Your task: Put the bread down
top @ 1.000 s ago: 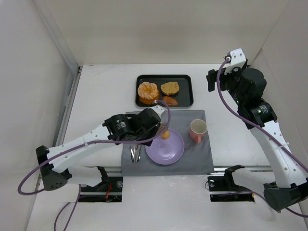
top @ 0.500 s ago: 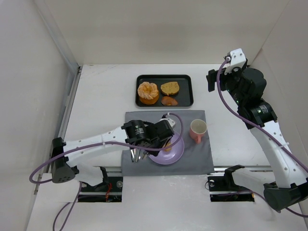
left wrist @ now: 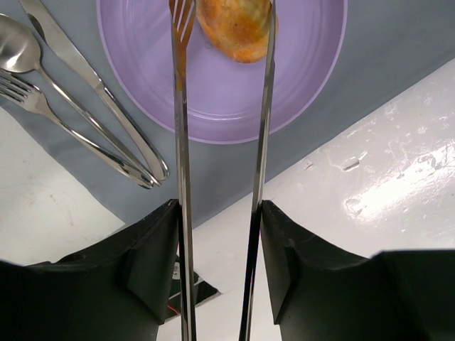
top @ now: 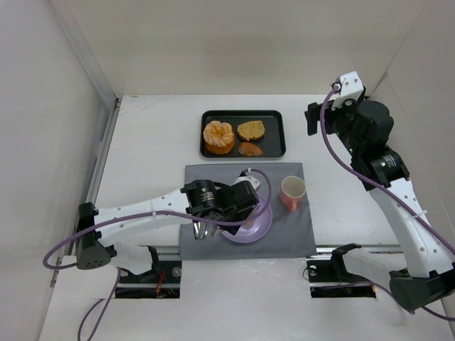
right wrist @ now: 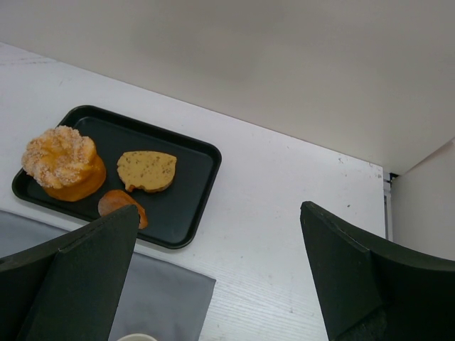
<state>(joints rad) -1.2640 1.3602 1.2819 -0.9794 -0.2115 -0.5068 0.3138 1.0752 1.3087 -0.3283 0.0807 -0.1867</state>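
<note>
The bread [left wrist: 238,25], a small glossy golden-brown bun, lies on the purple plate [left wrist: 313,78] between the tips of metal tongs [left wrist: 178,142]. The right tong arm touches the bun; the left tip stands just beside it. My left gripper [left wrist: 219,213] is shut on the tongs and hovers low over the plate's near side [top: 238,202]. In the top view the plate [top: 261,219] sits on a grey mat [top: 298,231], and the bun is mostly hidden under the gripper. My right gripper [right wrist: 220,220] is open and empty, held high at the far right [top: 313,117].
A black tray [top: 276,135] at the back holds a large orange ridged pastry [top: 218,136], a brown bread slice [top: 251,130] and a small orange piece [top: 250,149]. A pink mug [top: 292,192] stands right of the plate. A spoon, fork and knife [left wrist: 78,114] lie left of it.
My left arm has swung down and toward the near edge, bringing the bun in the tongs from the plate's far rim onto the plate. The right arm has not moved.
</note>
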